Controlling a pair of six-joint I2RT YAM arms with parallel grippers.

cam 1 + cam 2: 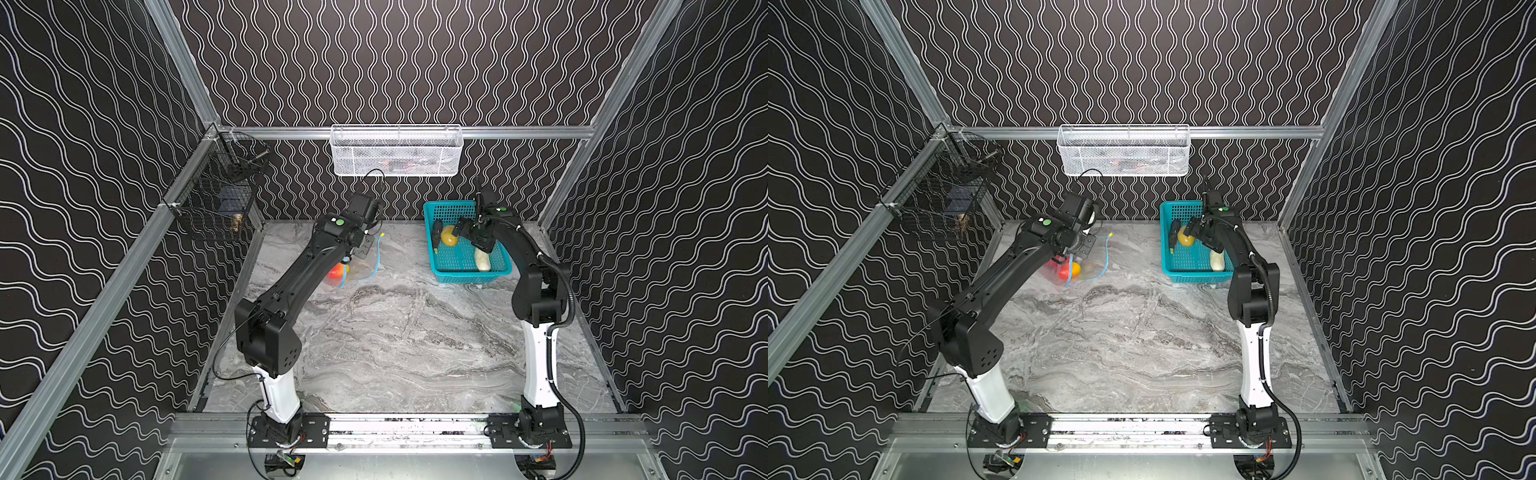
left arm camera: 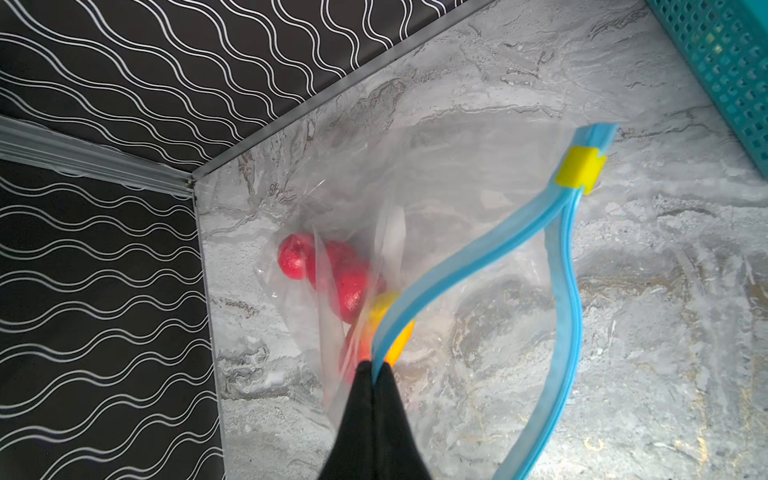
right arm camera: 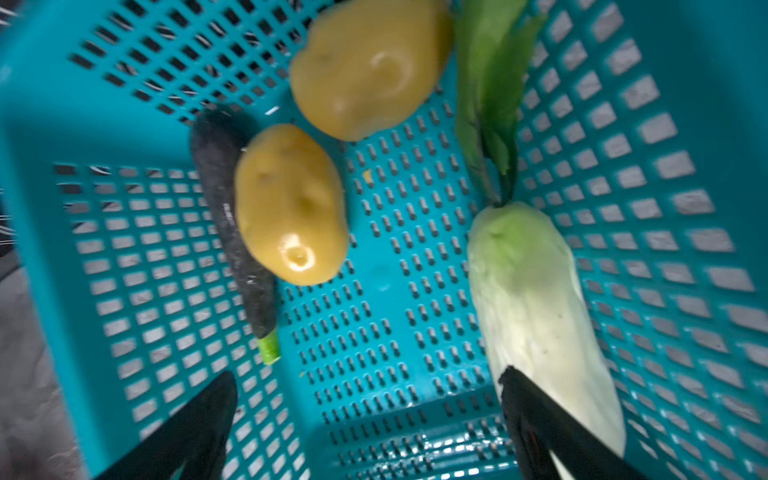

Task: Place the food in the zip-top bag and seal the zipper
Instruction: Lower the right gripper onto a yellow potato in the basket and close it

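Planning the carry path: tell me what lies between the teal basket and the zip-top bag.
Nothing: in both top views only bare marble tabletop separates the teal basket from the zip-top bag.

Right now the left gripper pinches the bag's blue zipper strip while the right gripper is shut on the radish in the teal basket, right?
Not quite. The right wrist view shows the right gripper open over the teal basket, the radish lying ungripped. The left gripper does pinch the zipper strip.
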